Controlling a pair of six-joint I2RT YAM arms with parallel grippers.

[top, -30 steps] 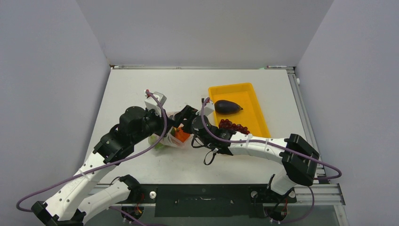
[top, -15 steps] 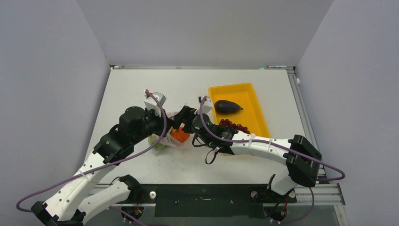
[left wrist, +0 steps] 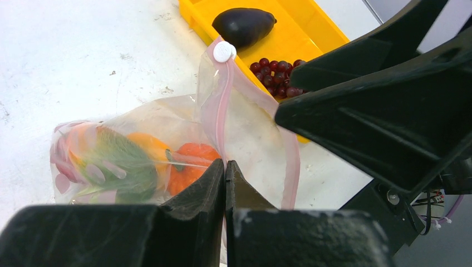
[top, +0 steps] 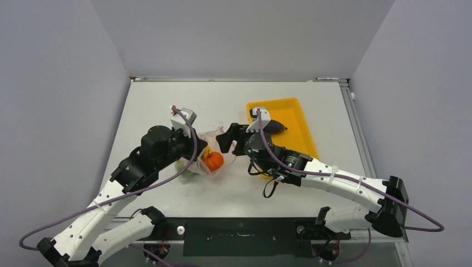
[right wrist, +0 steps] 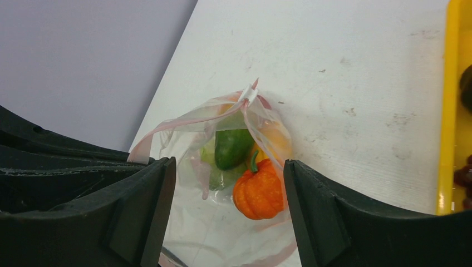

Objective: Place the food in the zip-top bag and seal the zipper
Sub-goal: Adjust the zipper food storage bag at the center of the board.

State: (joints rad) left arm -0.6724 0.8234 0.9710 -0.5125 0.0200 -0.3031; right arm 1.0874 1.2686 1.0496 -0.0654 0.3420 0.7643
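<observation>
Near the table's middle, just left of the tray: the zip-top bag (top: 207,167) sits crumpled on the white table (top: 156,105), its mouth turned toward the tray and gaping.
My left pincer (left wrist: 225,167): closed tight on the bag's mouth edge; the pink strip runs straight in between my fingers and that edge is held up off the table.
My right pincer (right wrist: 228,162): spread wide with nothing between the jaws, hovering over the bag's open mouth, close to my left one.
Zipper (left wrist: 214,105): unsealed, its two pinkish-red sides standing well apart; the white slider (left wrist: 224,52) sits at the raised far end.
Food inside the bag: the orange pumpkin (right wrist: 257,192) lies nearest the mouth, a green piece (right wrist: 231,147) just behind it, and more orange and reddish shapes blur through the plastic at the closed end.
Food outside the bag: the dark eggplant (left wrist: 244,25) and the grape cluster (left wrist: 276,75), both lying in the tray, apart from each other.
Tray (top: 295,119): yellow, on the right side of the table, just beside the bag's mouth.
</observation>
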